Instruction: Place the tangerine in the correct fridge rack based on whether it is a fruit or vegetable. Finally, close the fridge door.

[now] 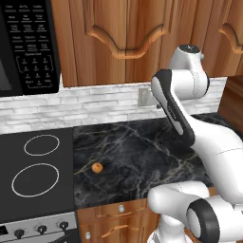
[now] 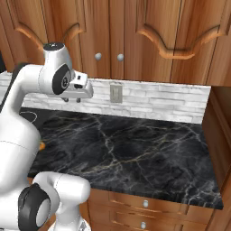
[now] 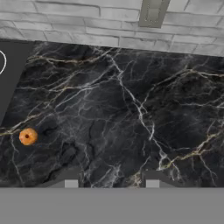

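Two dark finger tips of the gripper [image 3: 111, 181] stand wide apart, holding nothing, raised above the black marble countertop [image 3: 131, 113]. On that countertop's left part, near the black glass stovetop [image 1: 35, 171], sits the small round orange tangerine [image 1: 97, 167], well apart from the gripper. Brown wooden cabinets [image 2: 135, 36] hang above the far white brick backsplash [image 2: 153, 101].

Black marble counter [image 1: 142, 156] beside a stovetop [image 1: 35, 175], microwave [image 1: 28, 45] above, wooden cabinets [image 2: 135, 36] overhead
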Available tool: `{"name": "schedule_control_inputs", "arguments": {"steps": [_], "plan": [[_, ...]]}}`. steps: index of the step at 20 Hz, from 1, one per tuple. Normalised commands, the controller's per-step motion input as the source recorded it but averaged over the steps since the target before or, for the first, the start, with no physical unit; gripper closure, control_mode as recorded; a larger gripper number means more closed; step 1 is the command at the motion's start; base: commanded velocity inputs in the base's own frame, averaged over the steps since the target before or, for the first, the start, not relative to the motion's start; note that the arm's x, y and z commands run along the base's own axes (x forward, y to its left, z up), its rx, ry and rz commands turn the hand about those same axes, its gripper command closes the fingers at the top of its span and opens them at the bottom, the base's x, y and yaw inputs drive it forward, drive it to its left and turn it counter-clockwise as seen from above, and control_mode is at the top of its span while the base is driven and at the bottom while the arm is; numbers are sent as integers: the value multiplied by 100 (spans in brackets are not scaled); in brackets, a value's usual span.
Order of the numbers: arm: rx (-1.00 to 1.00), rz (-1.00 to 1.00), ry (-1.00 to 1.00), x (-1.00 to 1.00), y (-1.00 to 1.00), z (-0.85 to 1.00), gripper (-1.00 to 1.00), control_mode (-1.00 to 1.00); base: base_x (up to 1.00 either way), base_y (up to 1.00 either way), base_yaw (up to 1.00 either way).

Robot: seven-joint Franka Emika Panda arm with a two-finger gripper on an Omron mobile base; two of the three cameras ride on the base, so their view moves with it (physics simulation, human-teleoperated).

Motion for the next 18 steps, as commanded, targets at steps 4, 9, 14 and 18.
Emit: {"name": "schedule_control_inputs", "arguments": {"steps": [4,9,14,18], "plan": [[-2,11,-2,-8,57,0,-100,-100,0,0,0],[1,15,0,0,100,-51,-100,-100,0,0,0],[12,17,0,-13,94,-99,-100,-100,0,0,0],[5,21,6,-19,97,-100,-100,-100,0,0,0]]}}
